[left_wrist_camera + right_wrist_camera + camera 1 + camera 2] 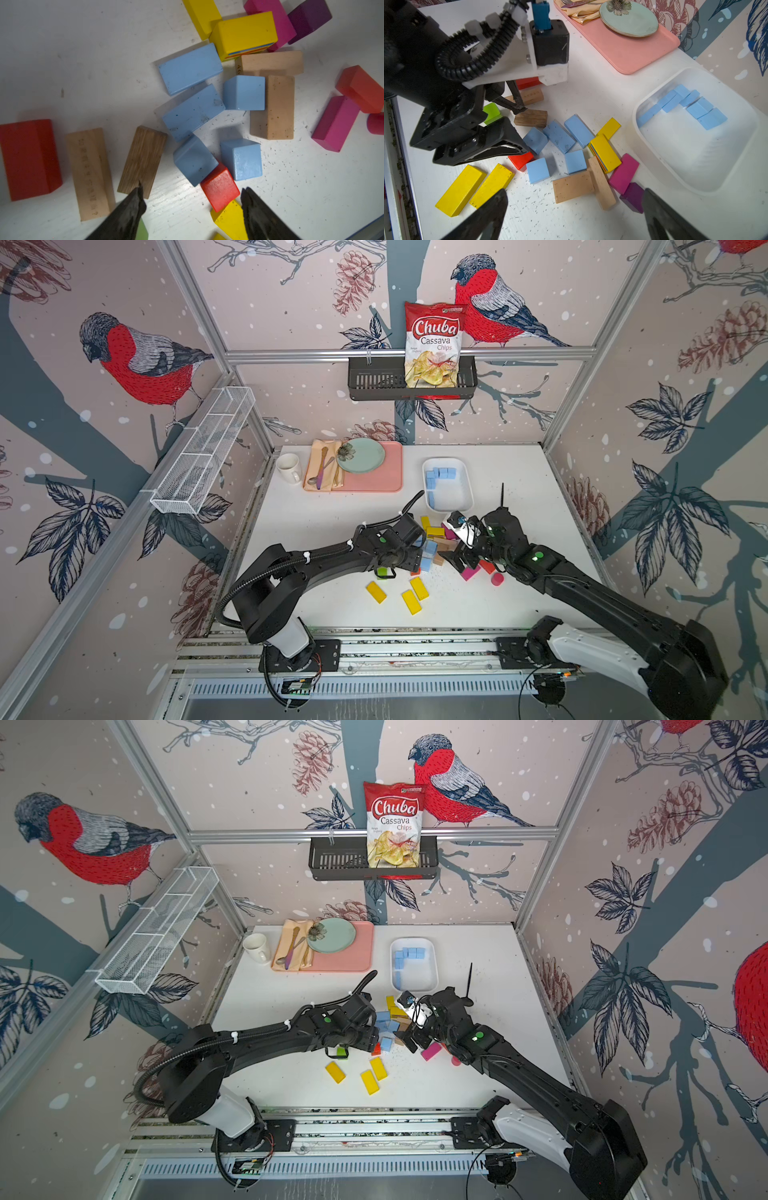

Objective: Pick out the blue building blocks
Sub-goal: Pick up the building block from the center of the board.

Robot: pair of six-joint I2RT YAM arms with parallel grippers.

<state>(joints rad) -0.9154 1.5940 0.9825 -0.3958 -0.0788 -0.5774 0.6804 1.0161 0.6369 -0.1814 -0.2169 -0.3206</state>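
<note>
Several loose blue building blocks (193, 112) lie in a mixed pile mid-table, seen in both top views (430, 549). More blue blocks (683, 104) lie in the white tray (695, 158) behind the pile. My left gripper (192, 189) hangs low over the pile, open and holding nothing. A tilted blue block (194, 160) lies just beyond its fingertips. A red cube (220, 187) sits in the gap near one finger. My right gripper (575, 193) is wide open and empty above the pile's right side, over bare table beside plain wooden blocks (573, 187).
Yellow bars (411, 595), magenta (624, 173), purple (632, 197), red, green and brown blocks lie around the blue ones. A pink mat (374, 483) with plate and cutlery and a mug (289, 467) stand at the back left. The two grippers are close together.
</note>
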